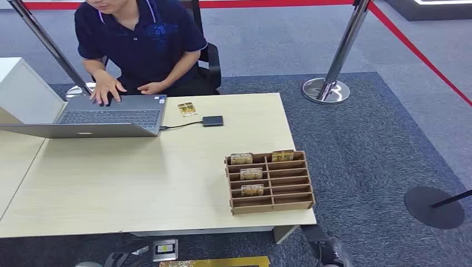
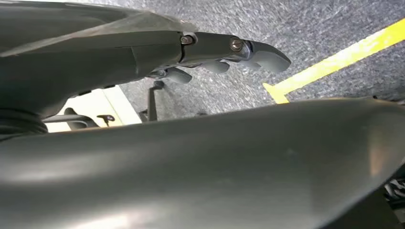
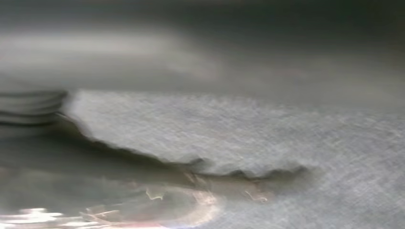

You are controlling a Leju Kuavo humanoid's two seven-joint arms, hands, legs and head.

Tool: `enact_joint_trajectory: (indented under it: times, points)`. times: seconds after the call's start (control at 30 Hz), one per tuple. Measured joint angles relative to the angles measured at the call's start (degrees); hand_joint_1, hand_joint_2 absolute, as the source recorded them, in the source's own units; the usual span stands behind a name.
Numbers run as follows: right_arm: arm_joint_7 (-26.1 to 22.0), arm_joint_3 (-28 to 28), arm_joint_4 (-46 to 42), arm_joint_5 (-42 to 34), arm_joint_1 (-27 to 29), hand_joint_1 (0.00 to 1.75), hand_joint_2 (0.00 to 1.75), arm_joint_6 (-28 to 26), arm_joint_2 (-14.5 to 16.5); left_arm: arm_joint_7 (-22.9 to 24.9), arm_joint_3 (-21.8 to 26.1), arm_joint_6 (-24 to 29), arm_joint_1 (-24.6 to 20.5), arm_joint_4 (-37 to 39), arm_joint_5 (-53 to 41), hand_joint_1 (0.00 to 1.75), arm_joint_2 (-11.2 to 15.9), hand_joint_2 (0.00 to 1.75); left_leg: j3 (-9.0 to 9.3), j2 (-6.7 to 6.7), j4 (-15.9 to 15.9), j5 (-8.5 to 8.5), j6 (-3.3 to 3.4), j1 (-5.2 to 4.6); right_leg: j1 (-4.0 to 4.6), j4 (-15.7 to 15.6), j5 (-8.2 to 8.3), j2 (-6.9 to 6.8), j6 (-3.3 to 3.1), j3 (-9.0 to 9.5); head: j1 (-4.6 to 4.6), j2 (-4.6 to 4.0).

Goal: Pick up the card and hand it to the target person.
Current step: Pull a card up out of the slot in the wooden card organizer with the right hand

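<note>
**Nothing picked up yet**

Near the table's right edge sits the wooden rack (image 1: pixel 271 182), cards (image 1: pixel 251 173) upright in its left slots, long axis running left-right. The left hand (image 2: pixel 224 55) hangs low, fingers loosely apart, empty; the right hand's state I cannot tell. Next: reach for one card.

Right hand (image 3: pixel 143 191) blurred, grip unclear; person (image 1: pixel 139 39) cropped above.

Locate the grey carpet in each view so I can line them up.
Head view: grey carpet right of the table.
Left wrist view: carpet past the left hand.
Right wrist view: blurred, carpet across the middle.
Shared landmark: yellow floor strip, probably the same in the left wrist view.
</note>
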Motion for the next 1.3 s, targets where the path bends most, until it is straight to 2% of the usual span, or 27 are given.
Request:
enact_joint_trajectory:
  times: [0.2, 0.43, 0.57, 0.7, 0.9, 1.07, 1.3]
  points:
    - [2.5, -6.9, -12.5, 7.2, 2.5, 0.00, 0.00, 2.4, 1.3, -0.3, 0.1, 0.5, 0.6, -0.1, 0.8, 0.00, 0.1, 0.00, -0.34, 0.40, 0.0, 0.21, -0.15, 0.04, -0.03, 0.1, 0.36, 0.15, -0.28, -0.43, 0.00, 0.00]
    - [3.0, -10.9, -21.7, 10.9, 4.6, 0.00, 0.00, 5.2, 3.1, -0.6, -0.1, 0.7, 0.9, -0.2, 1.1, 0.00, 0.0, 0.00, -1.68, 0.37, 0.0, 1.00, -0.37, -0.08, -0.21, 0.4, 0.97, 0.21, -0.49, -1.97, 0.00, 0.00]
    - [6.2, -13.5, -17.2, 13.8, 4.0, 0.00, 0.00, 5.5, 3.1, 0.0, -0.7, 0.5, 0.4, -0.1, 0.8, 0.00, -0.2, 0.00, -2.15, 0.40, 0.0, 1.20, -0.59, -0.07, -0.20, 0.7, 1.12, 0.21, -0.74, -2.64, 0.00, 0.00]
    - [8.4, -16.9, -5.2, 18.8, 1.6, 0.00, 0.00, 5.3, 2.7, 0.5, -0.9, 0.4, 0.1, -0.1, 1.0, 0.00, -0.3, 0.00, -1.91, 0.09, -0.1, 1.37, -0.70, 0.06, -0.08, 0.6, 1.13, -0.15, -0.88, -2.45, 0.00, 0.00]
    - [11.4, -21.1, 9.3, 21.7, -0.2, 0.00, 0.00, 5.8, 2.0, 0.7, -1.1, 0.4, -0.1, -0.2, 1.3, 0.00, -0.4, 0.00, -1.65, -0.04, -0.1, 1.45, -0.65, 0.14, -0.01, 0.6, 1.09, -0.21, -0.79, -2.02, 0.00, 0.00]
    - [8.6, -23.6, 11.1, 20.3, -0.2, 0.00, 0.00, 4.7, 2.5, 0.2, -0.7, 0.7, 0.5, -0.2, 1.9, 0.00, -0.2, 0.00, -1.59, -0.01, -0.1, 1.42, -0.65, 0.10, -0.04, 0.5, 1.10, -0.17, -0.77, -1.93, 0.00, 0.00]
    - [5.8, -24.9, 7.8, 20.5, -1.5, 0.00, 0.00, 2.8, 2.7, 0.4, -1.3, 0.6, 0.1, -0.2, 1.4, 0.00, -0.5, 0.00, -1.64, 0.04, 0.0, 1.42, -0.63, 0.06, -0.07, 0.6, 1.13, -0.11, -0.77, -2.00, 0.00, 0.00]
